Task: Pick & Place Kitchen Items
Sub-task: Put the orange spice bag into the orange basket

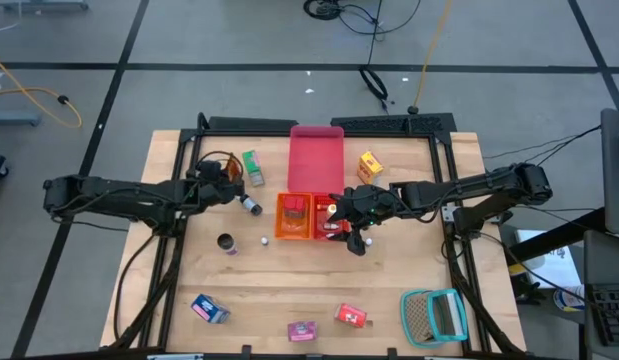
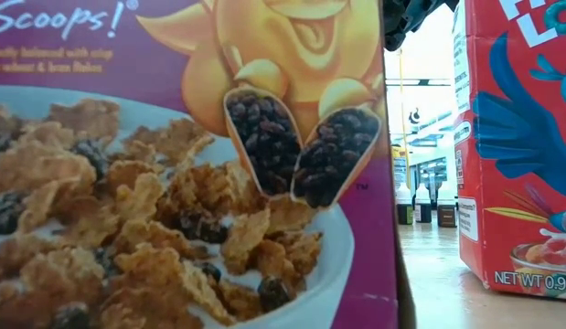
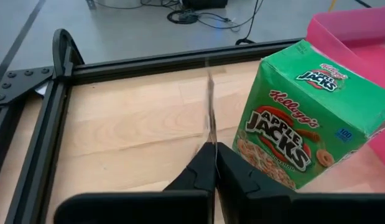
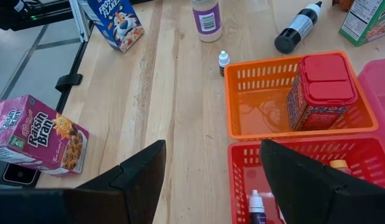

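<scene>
Left gripper (image 3: 214, 163) is sitting at the back-left of the worktop (image 1: 409, 290), fingers pressed together on something thin; a thin upright sliver is showing between them, and I cannot tell what it is. The green cereal box (image 3: 307, 127) is standing just beside those fingers, not between them, close to the pink tray (image 3: 360, 31). Judgement: the squeeze is missing the box. Lifting now would be lifting that thin thing, and any sideways drift could be nudging the box over or shoving it against the tray.

Right gripper (image 4: 211, 180) is hovering over the middle, fingers wide apart, above the red basket, which is touching the orange basket (image 4: 242, 99). A red-lidded jar (image 4: 321, 93) is standing in the orange one; a small dropper bottle (image 4: 257, 205) is lying in the red one. Coming straight down risks a finger catching a basket wall and dragging it.

Other groceries are lying scattered: pink cereal box (image 4: 40, 134) and blue cereal box (image 4: 114, 22) near the front edge, dark bottle (image 4: 298, 26) near the green box.
</scene>
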You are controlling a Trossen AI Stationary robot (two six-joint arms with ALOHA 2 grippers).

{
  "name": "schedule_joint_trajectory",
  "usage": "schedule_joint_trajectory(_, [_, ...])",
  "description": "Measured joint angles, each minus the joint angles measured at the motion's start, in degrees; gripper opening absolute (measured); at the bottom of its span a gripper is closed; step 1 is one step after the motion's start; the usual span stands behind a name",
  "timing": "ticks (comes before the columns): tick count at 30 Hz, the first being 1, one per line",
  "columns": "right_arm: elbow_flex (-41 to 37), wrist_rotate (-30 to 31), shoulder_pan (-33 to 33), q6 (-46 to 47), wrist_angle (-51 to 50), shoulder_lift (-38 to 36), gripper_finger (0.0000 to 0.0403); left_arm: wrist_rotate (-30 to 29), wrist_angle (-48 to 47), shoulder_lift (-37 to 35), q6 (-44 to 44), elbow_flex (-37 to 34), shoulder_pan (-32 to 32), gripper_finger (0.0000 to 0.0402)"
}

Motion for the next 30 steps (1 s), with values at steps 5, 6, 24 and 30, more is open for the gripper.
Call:
schedule_joint_trajectory(5, [0.00,0.02,0.01,-0.01,0.00,-0.01,0.0254,-0.25,-0.16,0.00,1.15,0.38,-0.16,0.0001])
schedule_joint_trajectory(6, [0.00,0.02,0.02,-0.02,0.00,-0.01,0.0254,-0.29,-0.21,-0.01,1.80,0.89,-0.37,0.0001])
schedule_joint_trajectory(24, [-0.02,2.79,0.00,-0.02,-0.02,0.00,0.0254,1.84,-14.39,-0.09,16.20,22.05,-10.69,0.0000])
schedule_joint_trajectory(30, [-0.02,2.80,0.00,-0.20,0.00,0.00,0.0254,7.44,-9.70,-0.09,21.86,22.73,-15.54,0.0000])
